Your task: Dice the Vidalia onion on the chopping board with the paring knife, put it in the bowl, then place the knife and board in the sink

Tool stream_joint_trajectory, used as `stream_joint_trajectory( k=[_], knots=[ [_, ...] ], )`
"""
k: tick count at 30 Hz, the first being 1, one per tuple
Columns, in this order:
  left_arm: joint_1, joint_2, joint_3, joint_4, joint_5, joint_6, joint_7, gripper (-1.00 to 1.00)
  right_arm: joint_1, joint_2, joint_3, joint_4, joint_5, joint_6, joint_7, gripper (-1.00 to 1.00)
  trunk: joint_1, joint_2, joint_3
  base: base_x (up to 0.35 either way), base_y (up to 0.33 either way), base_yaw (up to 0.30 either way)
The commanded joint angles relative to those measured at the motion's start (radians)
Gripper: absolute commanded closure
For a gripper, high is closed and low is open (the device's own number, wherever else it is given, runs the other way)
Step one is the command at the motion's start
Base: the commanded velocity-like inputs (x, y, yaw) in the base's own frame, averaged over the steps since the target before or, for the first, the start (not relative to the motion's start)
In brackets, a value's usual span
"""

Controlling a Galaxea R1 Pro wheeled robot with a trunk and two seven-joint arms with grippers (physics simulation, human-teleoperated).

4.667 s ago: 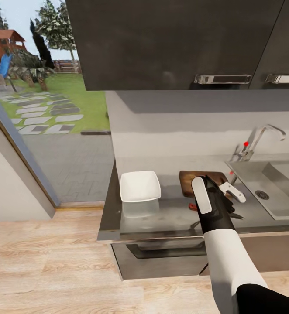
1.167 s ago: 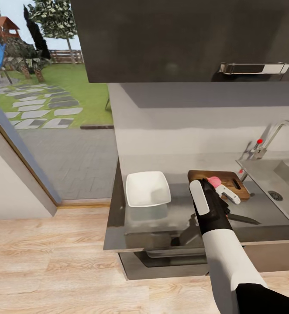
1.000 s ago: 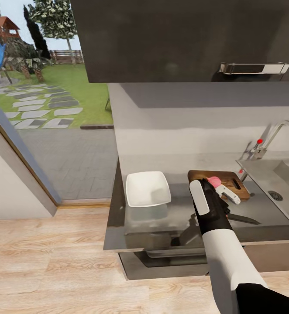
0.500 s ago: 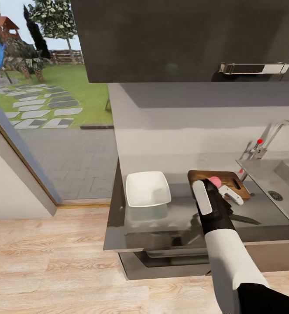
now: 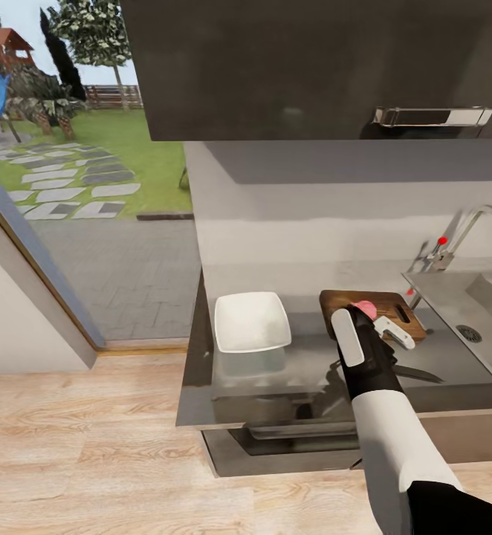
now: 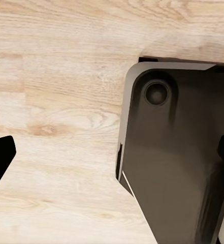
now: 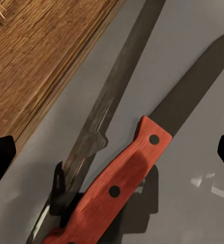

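Observation:
The paring knife (image 7: 117,195) lies flat on the grey countertop (image 7: 193,203), orange-red handle and dark blade, beside the chopping board (image 7: 35,66). My right gripper (image 7: 112,155) hovers open over the handle, its dark fingertips (image 7: 0,160) wide apart. In the head view the right gripper (image 5: 386,343) hangs over the knife, whose blade (image 5: 417,374) pokes out to the right. The pink Vidalia onion (image 5: 363,307) sits on the brown chopping board (image 5: 383,301). The white bowl (image 5: 251,321) stands left of the board. The sink (image 5: 491,327) is at the far right. My left gripper (image 6: 112,157) is open over the wooden floor.
A chrome tap (image 5: 454,238) with a red dot stands behind the sink. Dark wall cabinets (image 5: 313,67) hang above the counter. A glass wall at the left looks onto a garden. The left wrist view shows the robot's dark base (image 6: 178,162).
In the last second my right arm has moved slightly right and back, toward the knife. Over the longer span the camera shifted, and the onion now shows on the board.

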Motion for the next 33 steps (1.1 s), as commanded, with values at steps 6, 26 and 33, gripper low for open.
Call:
stream_joint_trajectory(
  k=[6, 26, 33],
  knots=[
    [0.000, 0.002, -0.008, -0.002, 0.010, -0.003, 0.009, -1.00, -0.001, 0.000, -0.002, 0.000, -0.002, 0.011, -0.003, -1.00, 0.001, -0.002, -0.002, 0.000, 0.000, 0.000],
    [0.000, 0.002, -0.008, -0.002, 0.010, -0.003, 0.009, -1.00, -0.001, -0.011, -0.016, 0.002, -0.002, 0.012, -0.003, -1.00, 0.001, -0.002, -0.002, -0.019, -0.035, 0.000],
    [0.000, 0.002, -0.009, -0.002, 0.010, -0.003, 0.009, -1.00, -0.001, -0.011, -0.017, 0.007, -0.002, 0.012, -0.003, -1.00, 0.001, -0.002, -0.002, -0.002, -0.001, 0.000]
  ],
)
